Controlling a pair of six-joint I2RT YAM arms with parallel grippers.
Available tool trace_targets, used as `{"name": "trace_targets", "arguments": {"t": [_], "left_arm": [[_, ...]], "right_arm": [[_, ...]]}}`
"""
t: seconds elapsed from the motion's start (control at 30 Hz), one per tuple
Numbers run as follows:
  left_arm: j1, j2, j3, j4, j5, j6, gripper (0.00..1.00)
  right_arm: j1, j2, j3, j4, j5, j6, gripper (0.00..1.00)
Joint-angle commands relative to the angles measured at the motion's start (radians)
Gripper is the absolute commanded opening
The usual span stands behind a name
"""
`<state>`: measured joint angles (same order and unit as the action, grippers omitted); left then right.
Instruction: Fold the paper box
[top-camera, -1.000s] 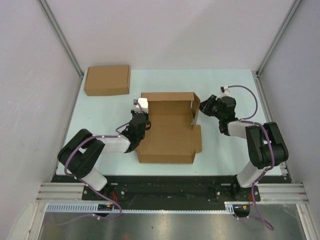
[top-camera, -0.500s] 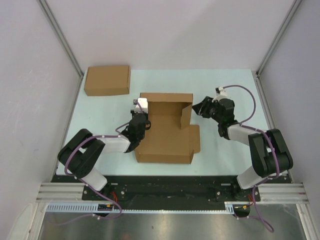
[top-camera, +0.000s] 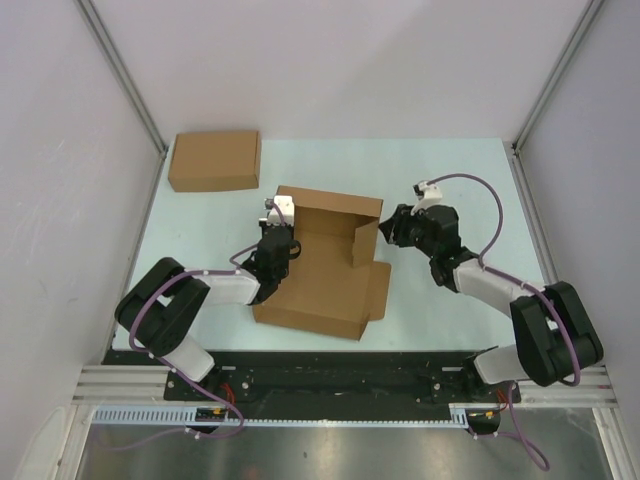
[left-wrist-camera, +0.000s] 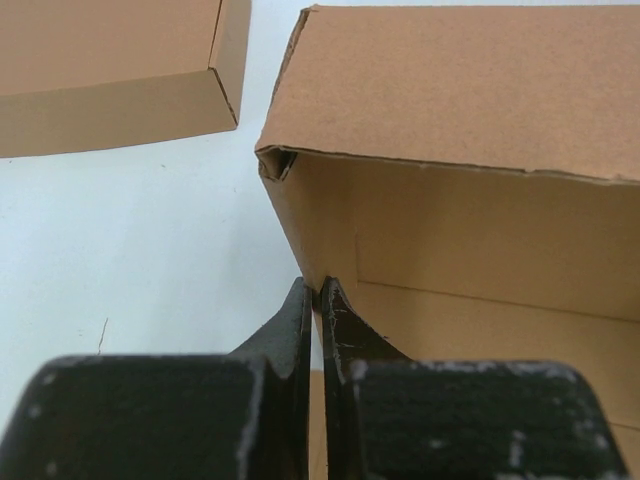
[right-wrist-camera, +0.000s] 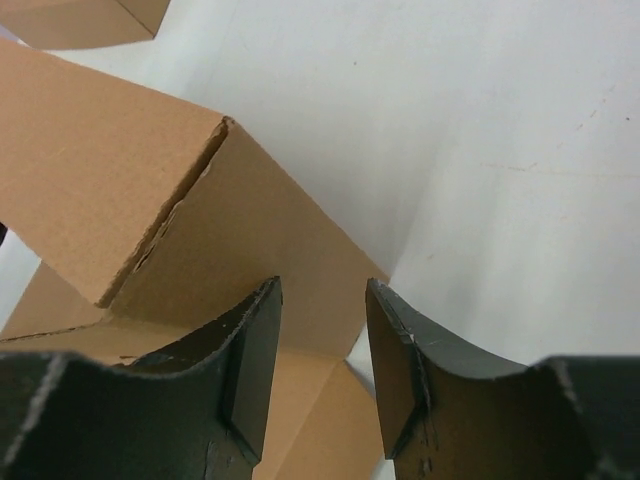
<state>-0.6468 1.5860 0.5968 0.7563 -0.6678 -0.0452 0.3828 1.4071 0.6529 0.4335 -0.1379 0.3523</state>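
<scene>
— Where did we find the brown die-cut cardboard box (top-camera: 320, 285)?
— In the middle of the pale counter (top-camera: 450, 170), half-raised: back and side walls upright, front panel flat. Our left jaws pinched its left wall; our right jaws gaped just beside its right wall.

Left arm (top-camera: 225, 288) bent inward, fingers (left-wrist-camera: 292, 325) pinched together, right arm (top-camera: 482, 281) outstretched, fingers (right-wrist-camera: 250, 350) parted.

In the left wrist view the box (left-wrist-camera: 450, 230) runs off the right and bottom edges, and the other box (left-wrist-camera: 110, 70) is cut by the top and left edges. The left gripper (left-wrist-camera: 314, 292) hides the wall where it pinches. Whether the right gripper (right-wrist-camera: 320, 300) touches the box cannot be told
</scene>
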Motion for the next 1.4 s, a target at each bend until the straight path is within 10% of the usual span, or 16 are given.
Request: {"name": "trace_targets", "arguments": {"t": [0.0, 1.0, 1.37], "left_arm": [[-0.019, -0.009, 0.023, -0.009, 0.043, 0.024, 0.0], [-0.019, -0.021, -0.011, 0.02, 0.063, 0.018, 0.0], [-0.019, -0.024, -0.023, 0.029, 0.065, 0.007, 0.0]], "right_arm": [[0.05, -0.094, -0.007, -0.067, 0.001, -0.041, 0.45], [0.116, -0.002, -0.056, 0.1, 0.306, -0.105, 0.56], [0.186, 0.138, -0.076, 0.398, 0.448, -0.191, 0.57]]}}
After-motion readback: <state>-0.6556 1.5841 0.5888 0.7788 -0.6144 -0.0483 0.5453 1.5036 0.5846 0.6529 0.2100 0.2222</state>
